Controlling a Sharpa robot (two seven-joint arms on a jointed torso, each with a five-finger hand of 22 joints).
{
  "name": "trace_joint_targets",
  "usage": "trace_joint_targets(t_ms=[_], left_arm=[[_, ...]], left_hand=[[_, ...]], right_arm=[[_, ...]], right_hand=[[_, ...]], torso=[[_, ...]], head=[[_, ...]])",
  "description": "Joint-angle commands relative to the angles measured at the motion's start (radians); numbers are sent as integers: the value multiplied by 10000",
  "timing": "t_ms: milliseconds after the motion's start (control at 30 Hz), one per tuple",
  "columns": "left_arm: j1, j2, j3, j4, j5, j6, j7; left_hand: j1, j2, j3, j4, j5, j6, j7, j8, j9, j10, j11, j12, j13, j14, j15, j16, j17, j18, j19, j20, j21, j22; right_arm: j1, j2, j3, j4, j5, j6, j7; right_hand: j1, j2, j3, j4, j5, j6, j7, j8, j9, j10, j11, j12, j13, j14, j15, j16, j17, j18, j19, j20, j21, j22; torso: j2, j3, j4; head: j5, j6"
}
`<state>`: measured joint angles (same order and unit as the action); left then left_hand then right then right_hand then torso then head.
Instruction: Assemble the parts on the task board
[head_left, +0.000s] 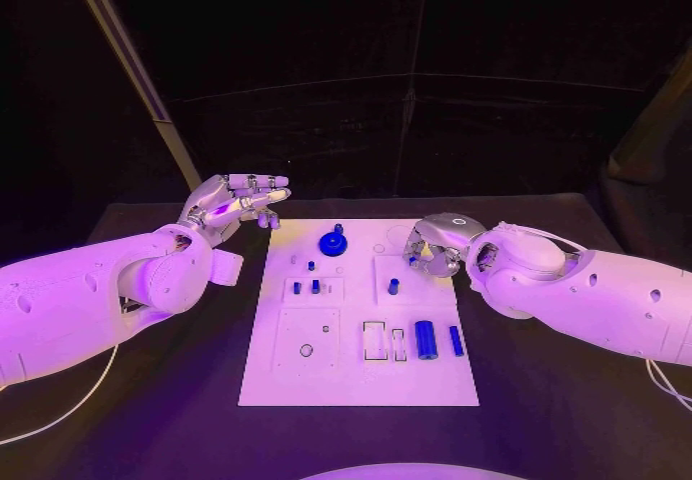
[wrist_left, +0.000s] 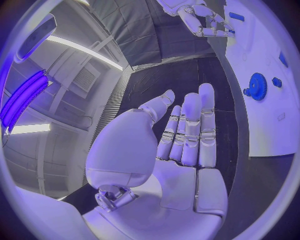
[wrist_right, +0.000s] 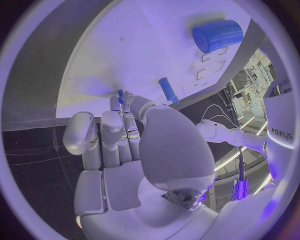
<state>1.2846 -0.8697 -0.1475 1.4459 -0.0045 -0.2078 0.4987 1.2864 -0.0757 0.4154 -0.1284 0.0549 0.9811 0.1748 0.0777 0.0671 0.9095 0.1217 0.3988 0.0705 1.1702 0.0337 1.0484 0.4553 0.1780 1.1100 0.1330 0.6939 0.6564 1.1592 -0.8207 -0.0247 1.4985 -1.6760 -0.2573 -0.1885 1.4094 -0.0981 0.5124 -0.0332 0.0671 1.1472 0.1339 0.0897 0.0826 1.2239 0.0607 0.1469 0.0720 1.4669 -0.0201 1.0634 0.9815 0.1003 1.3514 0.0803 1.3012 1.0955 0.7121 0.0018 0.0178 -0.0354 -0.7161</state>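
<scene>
Your left arm reaches in from the near left and rises toward the far side, ending in the left hand (head_left: 235, 203) held up off the bench, beyond the board's far-left corner. Its fingers (wrist_left: 190, 131) lie straight and close together, thumb set slightly apart, and it holds nothing. Your right arm enters from the near right and bends inward, carrying the right hand (head_left: 437, 243) low at the board's far-right part. Its fingers (wrist_right: 115, 127) are curled down, their tips pinching a small blue part (wrist_right: 120, 94) with the thumb.
</scene>
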Motion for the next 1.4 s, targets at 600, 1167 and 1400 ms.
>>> trace_joint_targets(t_ms=[600,1167,1400], left_arm=[[12,-3,6,1,54,-100,-36],[11,99,6,108,55,-132,12],[11,161,6,149,56,-155,22]], left_hand=[[-57,61,-107,-6,-39,70,34,11,-2,-140,-10,53,-22,-74,6,-56,-49,53,-104,15,-107,-46],[-47,72,-128,-5,-39,69,36,8,-3,-163,-7,63,-24,-91,10,-66,-67,53,-110,17,-130,-62],[-36,75,-143,-10,-39,61,38,3,-5,-176,-5,71,-25,-100,11,-71,-78,53,-112,18,-144,-71]], right_arm=[[26,-789,20,1171,1798,-1725,1153],[17,177,13,2070,2306,-1842,1998],[-410,929,2,1671,1775,-1271,1810]], right_hand=[[-18,100,257,-217,231,2,49,-101,-23,-3,50,-21,-9,298,-2,188,82,-76,-1,33,200,161],[-51,87,309,-290,376,-34,86,-145,-33,-48,84,-47,-13,285,23,262,120,-83,-16,55,262,231],[-66,84,311,-303,401,-55,99,-161,-38,-64,94,-55,-14,288,32,309,162,-90,-7,63,291,274]], torso=[[-18,-20,2],[16,-24,17],[13,-34,28]], head=[[64,79],[507,-38],[758,-179]])
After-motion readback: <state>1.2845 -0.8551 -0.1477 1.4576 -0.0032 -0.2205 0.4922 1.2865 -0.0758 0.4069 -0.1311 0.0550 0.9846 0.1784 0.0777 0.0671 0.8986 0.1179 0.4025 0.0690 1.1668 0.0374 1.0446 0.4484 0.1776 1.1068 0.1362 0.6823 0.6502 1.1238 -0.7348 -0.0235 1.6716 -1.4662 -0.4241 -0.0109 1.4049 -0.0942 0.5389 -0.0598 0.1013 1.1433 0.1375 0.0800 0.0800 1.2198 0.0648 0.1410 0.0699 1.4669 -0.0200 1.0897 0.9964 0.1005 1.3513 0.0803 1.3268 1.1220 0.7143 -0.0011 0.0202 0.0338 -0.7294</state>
